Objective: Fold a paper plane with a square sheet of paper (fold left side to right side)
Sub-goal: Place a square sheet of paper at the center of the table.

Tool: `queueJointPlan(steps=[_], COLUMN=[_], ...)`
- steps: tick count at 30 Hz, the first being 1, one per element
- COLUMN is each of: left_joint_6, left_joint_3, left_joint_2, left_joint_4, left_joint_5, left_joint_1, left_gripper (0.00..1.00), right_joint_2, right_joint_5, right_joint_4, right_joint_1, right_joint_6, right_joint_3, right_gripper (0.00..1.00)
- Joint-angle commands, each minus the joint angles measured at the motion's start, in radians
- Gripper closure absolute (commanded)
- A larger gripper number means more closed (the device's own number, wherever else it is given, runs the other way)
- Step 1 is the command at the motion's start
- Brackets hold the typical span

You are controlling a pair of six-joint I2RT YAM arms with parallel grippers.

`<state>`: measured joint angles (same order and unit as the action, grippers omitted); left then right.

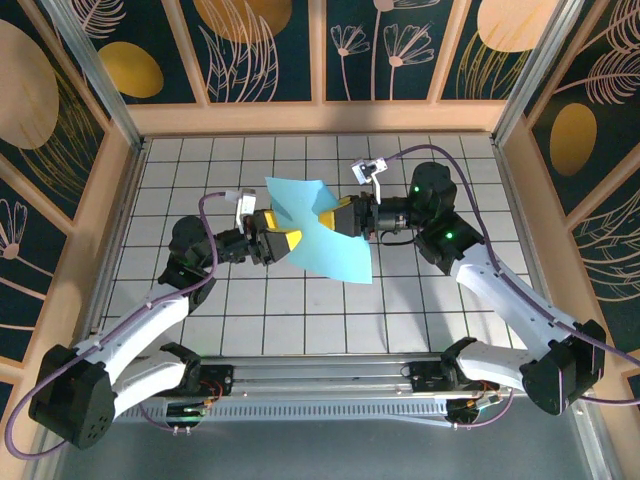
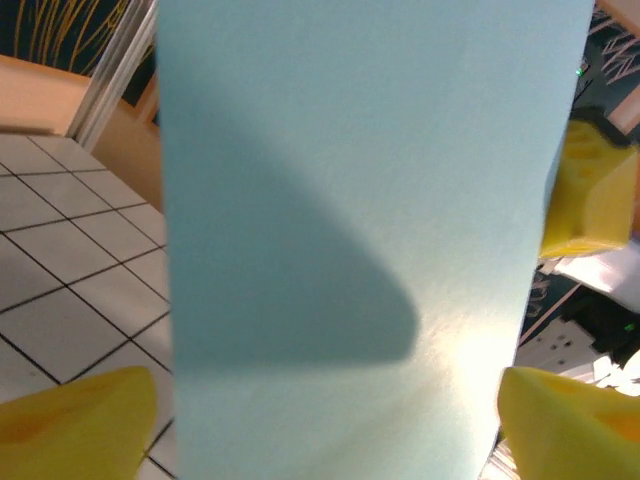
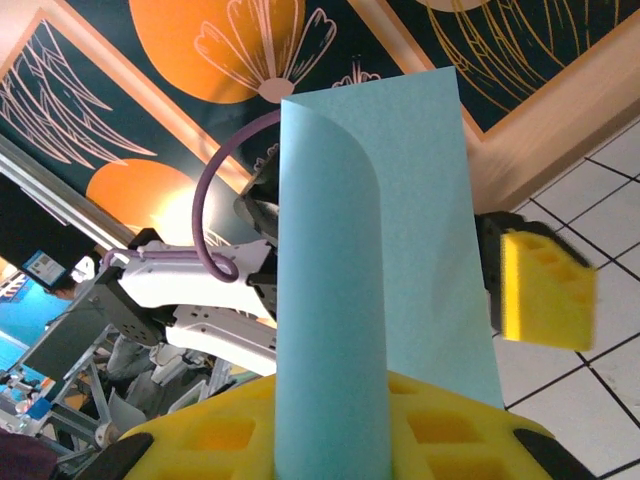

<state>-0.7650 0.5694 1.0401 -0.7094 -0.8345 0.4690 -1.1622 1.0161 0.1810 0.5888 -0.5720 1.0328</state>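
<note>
Your right gripper (image 1: 338,216) is clamped on one edge of the sheet (image 1: 318,235), which stands up from its yellow pads over the middle of the table (image 1: 300,320), one side curling over in a loose roll. Your left gripper (image 1: 278,236) meets the sheet from the opposite side, its yellow fingers (image 2: 80,420) spread wide on either side of the paper, not pinching it.

The square sheet of paper (image 1: 315,232), plain light teal-blue, hangs tilted over the middle of the tiled tabletop (image 1: 300,310), one side curled softly over the other, with no crease.
</note>
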Motion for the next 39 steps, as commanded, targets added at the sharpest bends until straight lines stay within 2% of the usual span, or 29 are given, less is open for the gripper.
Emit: queueJointPlan(steps=[1,3,5,8,11,16,18,23,27,35,39], left_joint_6=[0.038,0.059,0.071,0.071,0.076,0.099,0.077,0.097,0.106,0.117,0.127], left_joint_3=[0.036,0.04,0.039,0.031,0.023,0.02,0.006,0.002,0.014,0.07,0.085], left_joint_2=[-0.022,-0.034,-0.037,-0.024,-0.014,0.048,0.117,0.293,0.388,0.493,0.497], left_joint_4=[-0.045,-0.001,0.032,0.051,0.111,0.327,0.359,0.449,0.481,0.576,0.6], left_joint_5=[-0.027,-0.011,0.004,0.018,0.051,0.153,0.149,0.202,0.265,0.349,0.354], left_joint_1=[0.005,0.005,0.005,0.005,0.005,0.005,0.005,0.005,0.005,0.005,0.005], left_gripper=[0.42,0.64,0.8,0.98,1.0,1.0,1.0,1.0,1.0,1.0,1.0], right_joint_2=[0.006,0.018,0.024,0.021,0.023,0.027,0.023,0.031,0.031,-0.061,-0.165], right_joint_5=[-0.041,-0.066,-0.086,-0.111,-0.184,-0.419,-0.497,-0.548,-0.566,-0.507,-0.506], right_joint_4=[-0.055,-0.08,-0.105,-0.164,-0.26,-0.406,-0.429,-0.378,-0.31,-0.075,0.002], right_joint_1=[-0.03,-0.037,-0.074,-0.089,-0.103,-0.163,-0.193,-0.264,-0.268,-0.22,-0.163], right_joint_6=[0.055,0.069,0.085,0.119,0.171,0.212,0.207,0.161,0.115,-0.067,-0.106], right_joint_3=[0.026,0.019,0.014,0.019,0.03,0.019,-0.011,-0.131,-0.224,-0.421,-0.443], right_gripper=[0.75,0.75,0.75,0.74,0.62,0.38,0.33,0.29,0.31,0.63,0.71])
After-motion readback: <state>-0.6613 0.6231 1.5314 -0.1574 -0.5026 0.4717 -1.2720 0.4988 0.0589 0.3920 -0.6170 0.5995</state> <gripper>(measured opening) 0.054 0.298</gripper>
